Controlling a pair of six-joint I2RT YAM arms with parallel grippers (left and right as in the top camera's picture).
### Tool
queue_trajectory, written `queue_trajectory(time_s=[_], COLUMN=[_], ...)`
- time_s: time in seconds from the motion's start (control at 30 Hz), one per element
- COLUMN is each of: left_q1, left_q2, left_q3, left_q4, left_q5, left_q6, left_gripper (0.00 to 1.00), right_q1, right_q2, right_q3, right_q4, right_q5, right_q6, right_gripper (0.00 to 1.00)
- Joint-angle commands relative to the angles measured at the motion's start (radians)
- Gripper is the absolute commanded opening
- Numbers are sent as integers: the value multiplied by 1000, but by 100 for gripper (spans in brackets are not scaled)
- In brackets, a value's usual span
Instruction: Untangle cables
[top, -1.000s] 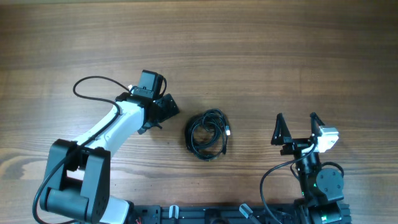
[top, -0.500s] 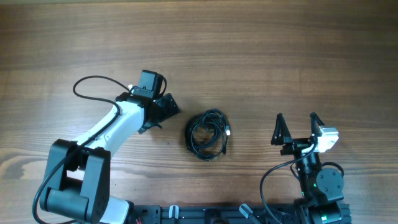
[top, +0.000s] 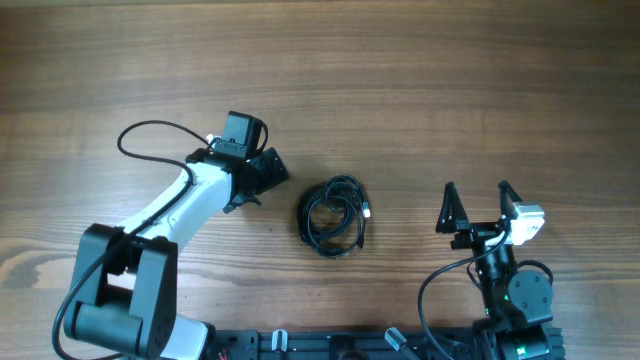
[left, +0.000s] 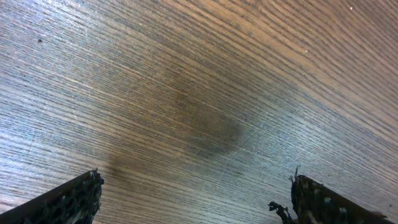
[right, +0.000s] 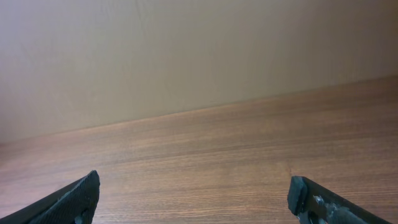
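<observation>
Coiled cables (top: 335, 215) lie between two empty hands on the desk (top: 420, 80).
The left hand (top: 268, 175), fingers spread wide, grips nothing just left of the bundle at mid-desk; the right hand (top: 476, 198), nearer and well to the right, gapes wide, likewise holding nothing.

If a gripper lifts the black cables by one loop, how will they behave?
The cables are thin cords in overlapping loops, so they will probably sag floppily and may rise as one tangle. They look light and lie flat on the table, so a push would likely slide or deform them, not roll.
</observation>
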Motion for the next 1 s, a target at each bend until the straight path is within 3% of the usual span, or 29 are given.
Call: queue_trajectory(time_s=[0.0, 0.27, 0.53, 0.97], left_q1=[16, 38, 38, 38], left_q2=[-72, -399, -399, -386], left_q3=[18, 54, 53, 42], left_q4=[-12, -135, -276, -271], left_q5=[-3, -2, -2, -19], left_q6=[35, 35, 35, 35], left_gripper=[100, 100, 100, 100], right_q1=[3, 3, 3, 3], right_q2=[-3, -3, -3, -3], right_q3=[-1, -1, -1, -1], right_q4=[3, 3, 3, 3], right_q5=[-2, -2, -2, -2], right_q6=[-17, -17, -17, -17], right_gripper=[100, 100, 100, 100])
